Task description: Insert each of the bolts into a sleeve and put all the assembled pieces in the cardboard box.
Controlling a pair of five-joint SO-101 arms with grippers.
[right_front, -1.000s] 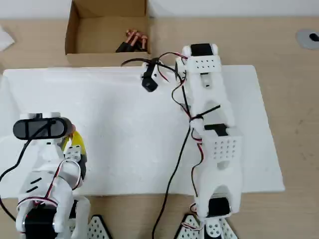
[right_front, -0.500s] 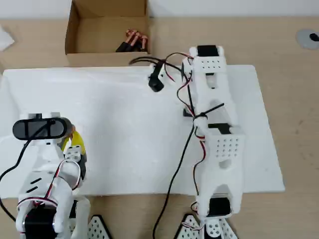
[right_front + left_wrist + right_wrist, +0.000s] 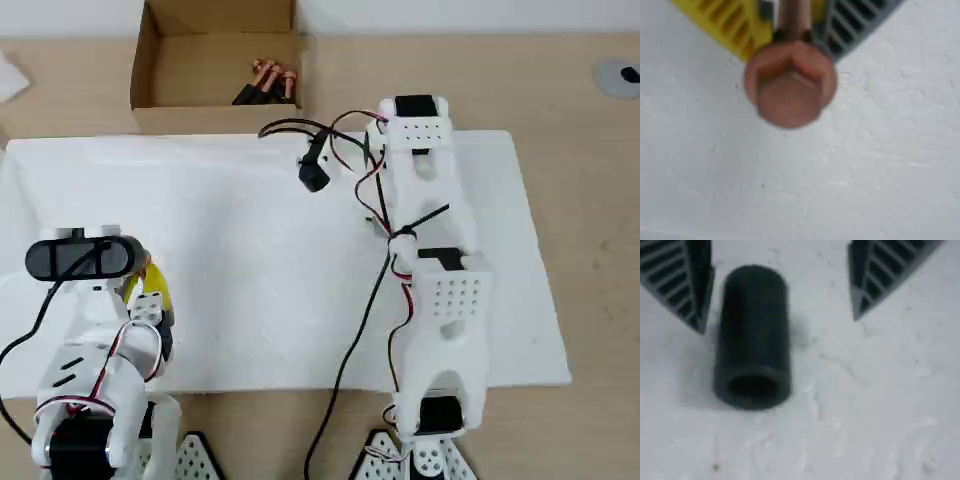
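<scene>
In the left wrist view a copper bolt (image 3: 790,85) points its hex head at the camera, its shank clamped between the yellow and grey fingers of my left gripper (image 3: 790,30). That gripper (image 3: 152,290) hangs over the near left of the white mat. A black sleeve (image 3: 754,335) lies on the mat between the fingers of my right gripper (image 3: 780,320), which is open around it and closer to one finger (image 3: 685,285). The right arm (image 3: 420,170) stretches toward the mat's far edge. The cardboard box (image 3: 145,60) at the back holds assembled pieces (image 3: 268,82).
The white mat (image 3: 250,260) covers the middle of the wooden table. The right arm's black camera and loose cables (image 3: 314,170) hang just in front of the box. A grey round object (image 3: 618,76) sits at the far right.
The right arm has shifted a little to the right, away from the box, and its camera and cables moved with it. The left arm has stayed put with the bolt.
</scene>
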